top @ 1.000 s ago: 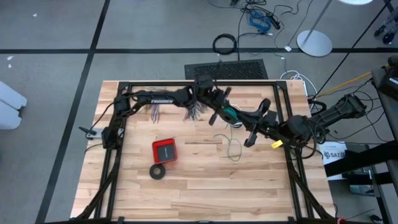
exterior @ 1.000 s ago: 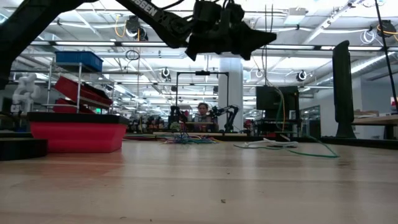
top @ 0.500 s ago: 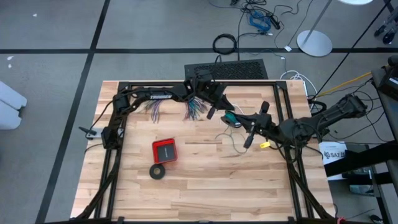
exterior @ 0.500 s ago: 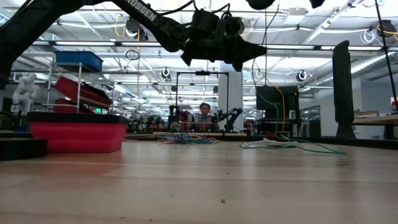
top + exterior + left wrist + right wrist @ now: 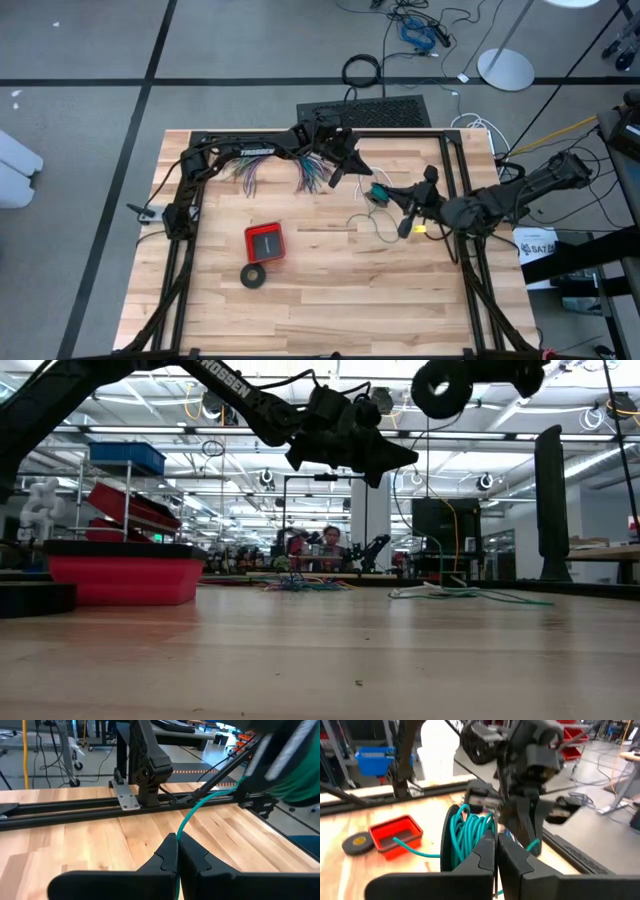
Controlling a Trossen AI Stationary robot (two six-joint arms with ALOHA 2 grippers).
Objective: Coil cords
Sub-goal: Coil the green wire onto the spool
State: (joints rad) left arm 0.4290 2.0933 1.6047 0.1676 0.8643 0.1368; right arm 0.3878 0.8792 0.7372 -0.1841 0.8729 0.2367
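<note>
Both arms are up over the far side of the table. Right gripper is clamped on the teal wire coil; left gripper, just beside it, pinches the same wire's loose strand. White cord lies right below the right gripper.

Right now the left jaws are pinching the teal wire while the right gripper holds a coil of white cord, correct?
Not quite: the coil in the right gripper is teal wire, not white cord, as the right wrist view shows. The left gripper does pinch the teal wire.
</note>
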